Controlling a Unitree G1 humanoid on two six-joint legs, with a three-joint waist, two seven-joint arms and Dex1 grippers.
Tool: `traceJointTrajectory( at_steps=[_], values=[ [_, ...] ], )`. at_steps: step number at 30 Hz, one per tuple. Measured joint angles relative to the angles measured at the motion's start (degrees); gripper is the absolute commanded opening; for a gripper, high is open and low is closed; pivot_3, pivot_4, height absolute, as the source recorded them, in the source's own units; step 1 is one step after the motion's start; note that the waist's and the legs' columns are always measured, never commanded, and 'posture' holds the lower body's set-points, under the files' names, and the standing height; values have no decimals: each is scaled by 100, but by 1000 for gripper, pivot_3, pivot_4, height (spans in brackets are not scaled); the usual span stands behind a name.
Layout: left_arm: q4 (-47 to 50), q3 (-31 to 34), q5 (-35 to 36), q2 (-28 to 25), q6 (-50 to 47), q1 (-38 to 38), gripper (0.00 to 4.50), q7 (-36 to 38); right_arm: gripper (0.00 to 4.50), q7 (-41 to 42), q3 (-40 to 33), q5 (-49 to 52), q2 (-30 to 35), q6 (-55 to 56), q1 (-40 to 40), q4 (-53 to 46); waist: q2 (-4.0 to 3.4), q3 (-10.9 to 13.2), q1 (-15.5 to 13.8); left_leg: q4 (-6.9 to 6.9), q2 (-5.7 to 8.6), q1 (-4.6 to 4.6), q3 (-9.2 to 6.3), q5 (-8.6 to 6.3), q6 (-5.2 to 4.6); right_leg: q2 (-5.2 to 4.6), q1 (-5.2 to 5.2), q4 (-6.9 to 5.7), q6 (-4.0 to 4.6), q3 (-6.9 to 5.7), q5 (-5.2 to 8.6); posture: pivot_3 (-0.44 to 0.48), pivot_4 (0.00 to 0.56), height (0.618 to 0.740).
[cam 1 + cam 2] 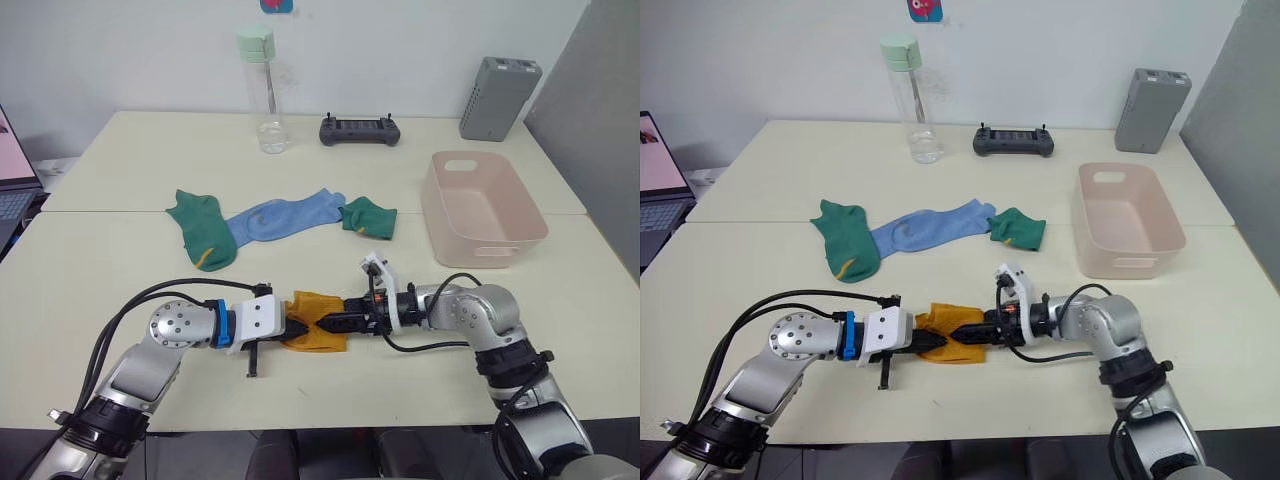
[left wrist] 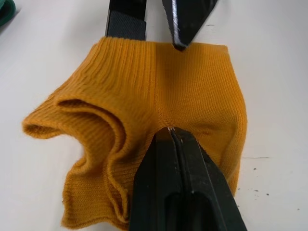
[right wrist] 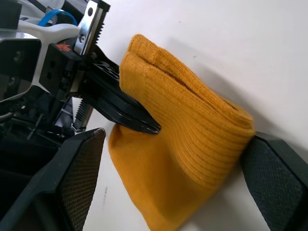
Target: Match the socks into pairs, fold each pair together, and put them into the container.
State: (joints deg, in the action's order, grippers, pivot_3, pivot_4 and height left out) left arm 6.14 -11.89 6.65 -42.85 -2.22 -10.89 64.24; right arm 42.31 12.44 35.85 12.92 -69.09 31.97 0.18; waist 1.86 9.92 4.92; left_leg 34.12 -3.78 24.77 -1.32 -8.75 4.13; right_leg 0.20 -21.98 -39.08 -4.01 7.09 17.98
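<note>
- The left gripper [image 1: 300, 327] lies low on the table [image 1: 120, 260], its two black fingers pressed together with their tips resting on the folded mustard-yellow sock bundle [image 1: 318, 322]; whether any fabric is pinched between them I cannot tell.
- The right gripper [image 1: 335, 323] meets that bundle from the opposite side, facing the left gripper. Its fingers are spread wide, one on each side of the yellow fabric, so the bundle sits between them without being clamped.
- The bundle itself is bunched and doubled over, with ribbed edges showing in layers on the left gripper's side.
- Beyond both grippers, farther across the table, a row of socks lies flat: a dark green sock [image 1: 203, 230] beyond the left gripper, a light blue sock [image 1: 285, 216] next to it and overlapping its edge, and a second dark green sock [image 1: 369, 218] at the blue sock's other end, beyond the right gripper.
- The pale pink container [image 1: 482, 208] stands beyond the right gripper and out to its outer side, well apart from the yellow bundle.
- At the far edge of the table stand a clear bottle [image 1: 268, 92] with a pale green cap, a dark handheld controller [image 1: 360, 131], and a grey ribbed box [image 1: 498, 97] behind the container.
</note>
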Motion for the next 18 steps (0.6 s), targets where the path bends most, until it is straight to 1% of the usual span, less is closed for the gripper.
traceJointTrajectory(
  at_steps=[3, 4, 5, 8, 10, 11, 13, 14, 15, 17, 18],
  values=[
    [48, 8, 11, 6, -109, 4, 0, -25, 3583, 8, 125, -107, -133, 162, 13, 140, 0, 0, 0, -1, 0, 0, 0, 0, 0, 0, -1, 0, 0, -1, 0, 0, 150, 740],
    [57, 9, 12, 9, -125, 6, 0, -40, 3215, 8, 158, -132, -168, 220, 12, 194, 0, 0, 0, -2, 0, 0, 0, 0, 0, 0, -1, 0, 0, 0, 0, 0, 150, 740],
    [64, 9, 13, 17, -142, 7, 0, -51, 2751, 7, 195, -146, -191, 257, 11, 238, 0, 0, 0, -2, 0, 1, 0, 0, 0, 0, -1, 0, 0, 0, 0, 0, 150, 740],
    [93, 9, 38, 31, -216, 10, 0, -87, 1630, -19, 254, -211, -236, 296, -22, 282, -1, 1, -7, -3, 0, 2, 0, 0, 0, 0, -3, 0, 0, -1, 0, 0, 150, 740],
    [98, 12, 67, 31, -241, 19, 0, -93, 989, -15, 238, -227, -232, 332, -52, 244, 0, 0, -9, -2, 0, 3, 0, 0, 0, 0, -3, 1, 0, 0, 0, 0, 150, 740],
    [96, 21, 94, 38, -249, 19, 0, -95, 573, -11, 215, -227, -210, 359, -50, 209, 0, 0, -10, -2, 1, 2, -1, 0, 0, 0, -3, 1, 1, 0, 1, 0, 150, 740],
    [94, 82, 231, 99, -341, 18, 0, -94, 7, -10, 160, -204, -189, 372, -51, 155, 0, 0, -10, -2, 1, 2, 0, 0, 0, -1, -3, 2, 10, 1, 5, 0, 150, 740],
    [94, 120, 332, 145, -427, 19, 0, -90, 7, -11, 110, -199, -169, 374, -56, 152, 1, 2, -15, -2, 2, 4, 0, 0, 0, -2, -4, 2, 12, 1, 6, 0, 150, 740],
    [103, 139, 473, 168, -536, 20, 178, -74, 1, -10, 69, -187, -144, 374, -61, 150, 3, 4, -21, -2, 3, 8, 1, 0, 0, -3, -6, 2, 13, 1, 6, 0, 150, 740],
    [251, 259, 836, 184, -879, 18, 604, -4, 0, -19, -28, -128, -69, 347, -94, 35, 6, 7, -25, -1, 3, 15, 1, 0, 1, -3, -10, 1, 10, 1, 5, 0, 150, 740],
    [407, 373, 1116, 181, -1160, -13, 914, 12, 0, -30, -128, -63, 27, 296, -107, -113, 5, 12, -29, 1, 3, 22, 0, 1, 1, -3, -12, 1, 0, 1, -1, 0, 150, 740]
  ],
)
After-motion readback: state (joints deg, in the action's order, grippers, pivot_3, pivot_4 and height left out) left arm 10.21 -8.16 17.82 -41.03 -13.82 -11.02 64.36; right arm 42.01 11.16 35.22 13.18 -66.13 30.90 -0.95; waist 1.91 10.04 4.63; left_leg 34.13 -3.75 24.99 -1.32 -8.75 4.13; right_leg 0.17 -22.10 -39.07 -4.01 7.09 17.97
